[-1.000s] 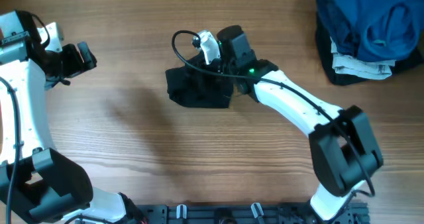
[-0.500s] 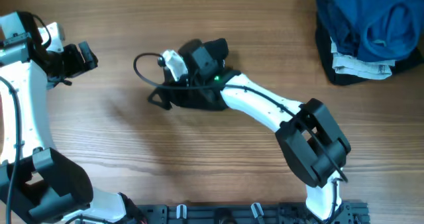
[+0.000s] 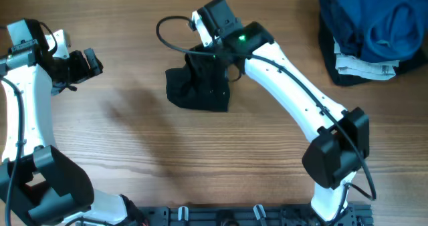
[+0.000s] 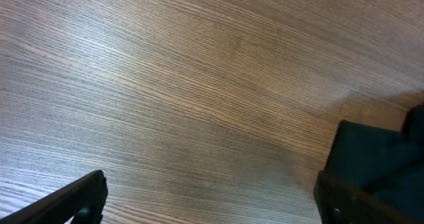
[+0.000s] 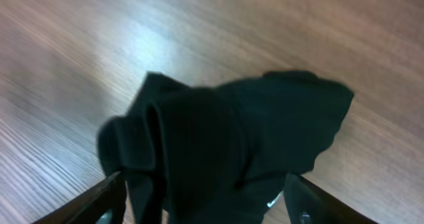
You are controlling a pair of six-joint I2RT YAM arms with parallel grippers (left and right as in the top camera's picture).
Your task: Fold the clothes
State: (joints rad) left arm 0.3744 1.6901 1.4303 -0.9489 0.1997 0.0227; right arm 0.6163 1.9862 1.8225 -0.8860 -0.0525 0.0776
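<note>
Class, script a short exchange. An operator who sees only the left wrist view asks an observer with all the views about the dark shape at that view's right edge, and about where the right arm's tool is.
Operator: What is the dark shape at my right edge?
Observer: It is the black garment. The overhead view shows it bunched in a heap near the middle of the table.
Operator: Where is the right tool?
Observer: The right tool is directly over that heap. In the right wrist view, cloth fills the space between its fingers, though I cannot tell whether it is gripping.
</note>
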